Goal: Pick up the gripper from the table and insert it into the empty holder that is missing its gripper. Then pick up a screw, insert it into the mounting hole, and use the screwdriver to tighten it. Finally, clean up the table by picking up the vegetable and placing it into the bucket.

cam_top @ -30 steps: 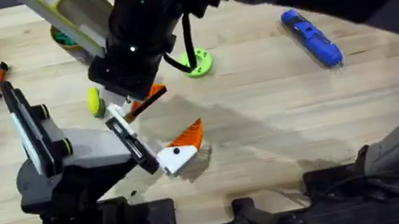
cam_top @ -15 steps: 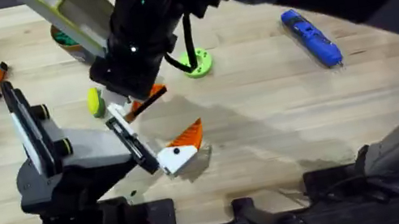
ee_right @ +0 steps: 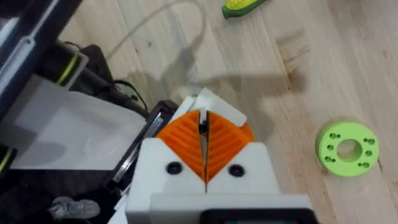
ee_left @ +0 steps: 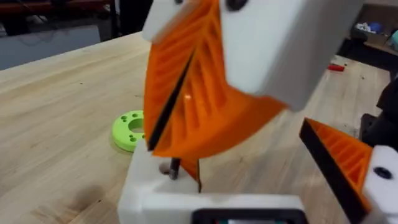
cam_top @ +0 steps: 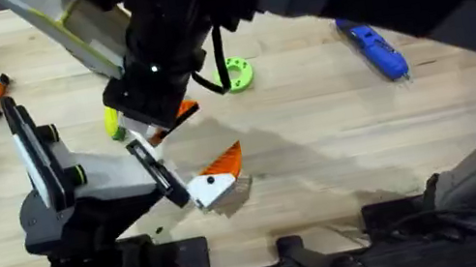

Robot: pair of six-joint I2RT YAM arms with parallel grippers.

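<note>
Step in hand: second one, putting the screw into the mounting hole of the white holder (ee_left: 146, 193). Driver and cleanup not started, judging by where things lie.

- Right gripper (ee_right: 203, 146) reaches across the counter (cam_top: 338, 145) and hangs just over the left arm's tool end. Its ribbed pads are pressed together on a thin dark edge. I read that edge as the side of a small screw.
- Left gripper (cam_top: 218, 176) is spread. One side carries its fitted orange finger (ee_left: 339, 158); the other side is the holder with its fingertip already in, and a small dark hole near its top. In the left wrist view the pinched part sits directly above that hole, near it. Touching or apart, I can't tell.
- Overhead, the holder is low centre-left on the counter. The vegetable (cam_top: 114, 124) lies at about 10 o'clock from it, close beside the right gripper. The green disc (cam_top: 237, 73) is at 1 o'clock. The blue screwdriver (cam_top: 372, 46) is well apart at 2 o'clock, lying free.

Next move, my call: a straight, slow push down into the mounting hole with the screw lined up to it. Any tilt looks likely to jam it or cam it out of the pinch. Left arm should hold rigid. Release only once the screw sits in the hole.
</note>
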